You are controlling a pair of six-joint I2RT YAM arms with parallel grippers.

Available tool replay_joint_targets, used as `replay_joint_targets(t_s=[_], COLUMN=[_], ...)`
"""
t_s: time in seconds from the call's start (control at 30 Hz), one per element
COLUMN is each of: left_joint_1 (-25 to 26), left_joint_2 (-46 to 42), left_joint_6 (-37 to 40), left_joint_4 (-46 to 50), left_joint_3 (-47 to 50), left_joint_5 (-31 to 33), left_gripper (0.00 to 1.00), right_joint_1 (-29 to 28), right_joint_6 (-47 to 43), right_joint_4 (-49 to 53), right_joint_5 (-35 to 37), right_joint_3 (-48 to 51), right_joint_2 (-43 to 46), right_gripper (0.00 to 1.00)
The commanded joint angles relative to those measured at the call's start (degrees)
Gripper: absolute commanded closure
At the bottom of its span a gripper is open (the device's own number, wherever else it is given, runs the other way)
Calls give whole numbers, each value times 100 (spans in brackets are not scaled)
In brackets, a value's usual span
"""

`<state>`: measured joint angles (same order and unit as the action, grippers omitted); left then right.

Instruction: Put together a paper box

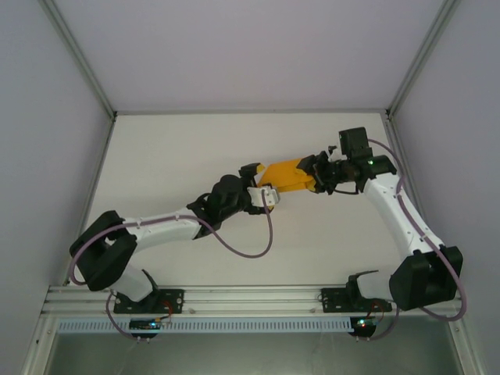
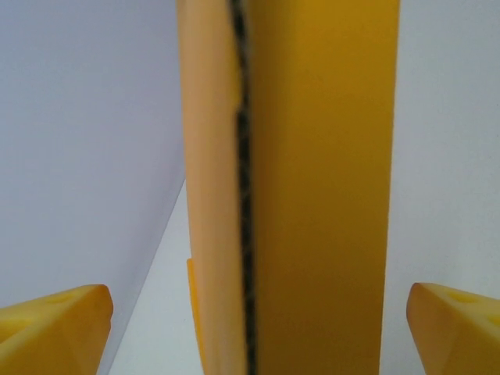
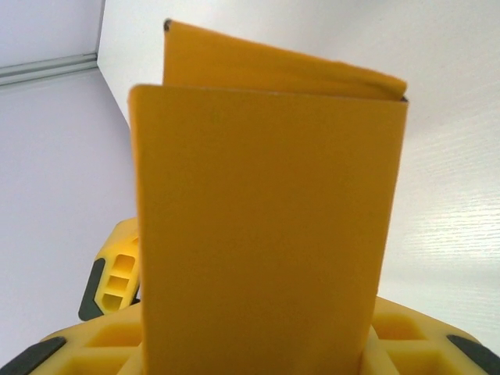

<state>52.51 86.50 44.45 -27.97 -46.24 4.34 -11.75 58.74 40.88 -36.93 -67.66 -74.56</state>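
The paper box is an orange-yellow folded card sleeve held above the table's middle, between my two grippers. My right gripper is shut on its right end; in the right wrist view the box rises straight out from between the yellow fingers. My left gripper is at the box's left end and open. In the left wrist view the box stands between the widely spread fingertips, apart from both, with a dark seam running along it.
The white table lies inside an enclosure with pale walls and metal corner posts. An aluminium rail carries both arm bases at the near edge. A purple cable loops below the left arm.
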Motion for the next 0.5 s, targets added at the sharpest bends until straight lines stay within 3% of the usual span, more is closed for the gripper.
replay_joint_targets(t_s=[0.0, 0.27, 0.33, 0.47], left_joint_1=[15, 14, 16, 19], left_joint_2=[185, 286, 208, 88], left_joint_6=[131, 227, 225, 266], left_joint_4=[-285, -412, -355, -21], left_joint_3=[-256, -239, -206, -271], left_joint_5=[-1, 245, 191, 137], left_gripper=[12, 40, 52, 56], right_joint_1=[25, 74, 101, 184], right_joint_6=[134, -60, -129, -94], right_joint_4=[-133, 34, 86, -44], right_joint_5=[-368, -586, -553, -574], right_joint_3=[-98, 69, 82, 231], right_joint_2=[-96, -207, -216, -186], right_gripper=[61, 58, 51, 47])
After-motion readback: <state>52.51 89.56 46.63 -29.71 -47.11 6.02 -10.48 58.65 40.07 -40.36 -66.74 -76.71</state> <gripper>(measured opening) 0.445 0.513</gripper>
